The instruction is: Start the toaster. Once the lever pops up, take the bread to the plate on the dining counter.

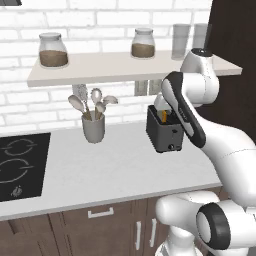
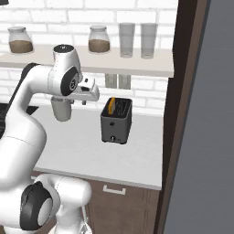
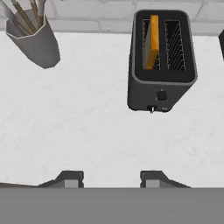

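A grey cup [image 3: 34,43] with wooden spoons stands on the smooth white worktop [image 3: 87,127]. To its right sits one boxy dark toaster [image 3: 161,61] with two slots. One flat golden bread [image 3: 152,41] stands in the left slot. The gripper [image 3: 111,178] hangs above, wide open, holding nothing.

White glossy arm, dark joints, rounded links.

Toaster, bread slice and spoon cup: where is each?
toaster [image 3: 161,89], hand view, its front face.
bread [image 3: 152,41], hand view, top edge in the left slot.
utensil cup [image 1: 93,129], left base view, its side.
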